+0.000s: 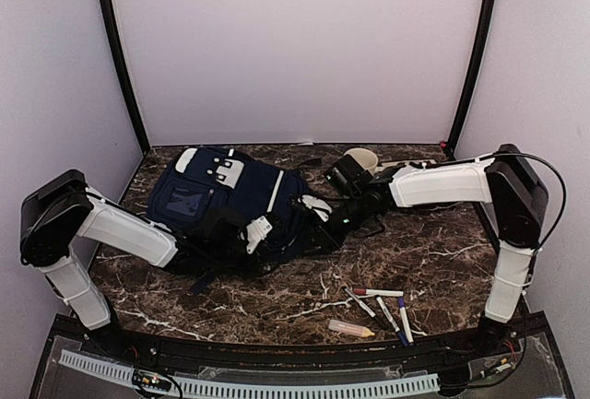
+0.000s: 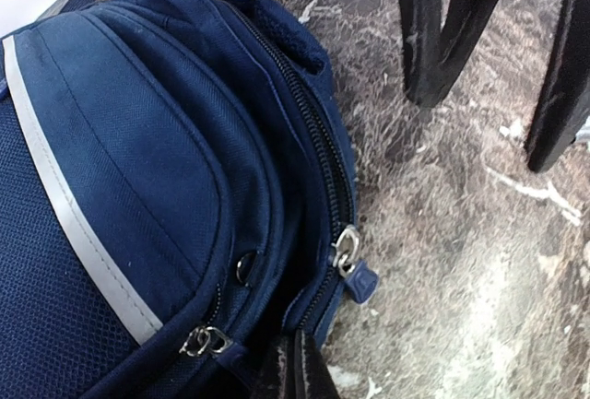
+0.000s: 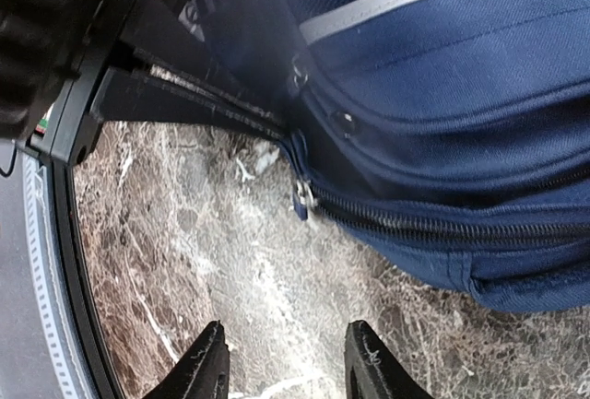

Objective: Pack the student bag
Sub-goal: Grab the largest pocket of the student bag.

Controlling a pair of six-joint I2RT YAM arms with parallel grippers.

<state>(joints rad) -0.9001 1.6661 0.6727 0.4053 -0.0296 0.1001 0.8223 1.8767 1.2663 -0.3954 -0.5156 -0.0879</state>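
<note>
The student bag [image 1: 230, 205], navy with grey stripe trim, lies flat at centre left. My left gripper [image 1: 251, 233] is at its near right edge. In the left wrist view its fingers [image 2: 300, 371] are pressed together on the bag's [image 2: 138, 169] fabric edge, just below the zipper pull [image 2: 355, 275]. My right gripper [image 1: 318, 210] is open and empty by the bag's right end. In the right wrist view its fingertips [image 3: 214, 362] are spread over bare marble, short of the bag [image 3: 442, 95] and the zipper pull [image 3: 302, 198]. The main zipper looks shut.
Several markers [image 1: 378, 293] and a beige tube [image 1: 350, 328] lie at the front right of the marble table [image 1: 433, 252]. A beige round object [image 1: 361, 159] sits behind the right arm. White walls close in the back and sides.
</note>
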